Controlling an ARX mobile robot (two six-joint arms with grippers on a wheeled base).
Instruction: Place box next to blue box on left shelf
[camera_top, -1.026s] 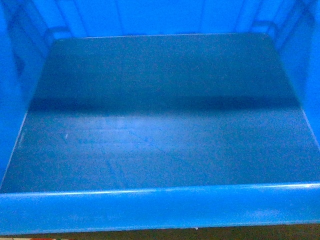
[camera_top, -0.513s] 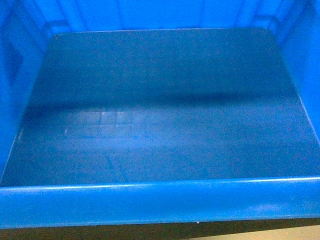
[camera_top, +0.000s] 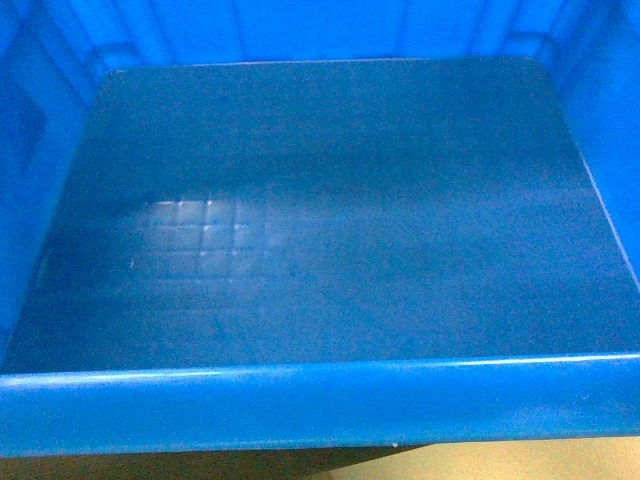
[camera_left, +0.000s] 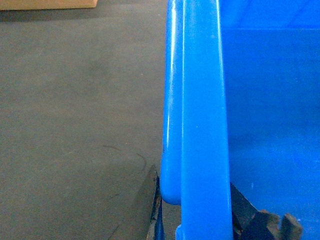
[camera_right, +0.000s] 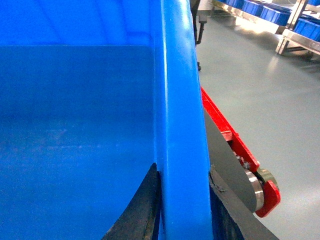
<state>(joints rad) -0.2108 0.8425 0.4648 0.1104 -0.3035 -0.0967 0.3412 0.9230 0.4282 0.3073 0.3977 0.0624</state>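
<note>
- Closest to me in the head view is the near rim of the box (camera_top: 320, 405). It runs flat across the bottom, thick and round and bright blue.
- Just past that rim I look down into the box. Its floor is dark blue, and a patch of small squares shines at about 9 o'clock from the middle.
- The box fills almost the whole head view. Its far wall stands at 12 o'clock and its side walls rise at 3 and 9 o'clock.
- A thin strip of pale floor (camera_top: 530, 458) shows under the near rim at 5 o'clock.
- In the left wrist view my left tool (camera_left: 197, 212) sits on the box's left rim. One dark finger (camera_left: 150, 210) is on the outside and one is inside, so it is closed on the rim and holding the box.
- Past it, at 9 o'clock, lies a dark grey mat (camera_left: 75, 125).
- In the right wrist view my right tool (camera_right: 185, 210) grips the right rim the same way, with one dark finger (camera_right: 142, 212) inside the box and one outside.
- A red part with a round metal wheel (camera_right: 247, 170) sits low at 4 o'clock.
- Far off at 1 o'clock I see a steel shelf with small blue bins (camera_right: 265, 10) on a shiny grey floor.
- I cannot see the left shelf anywhere.
</note>
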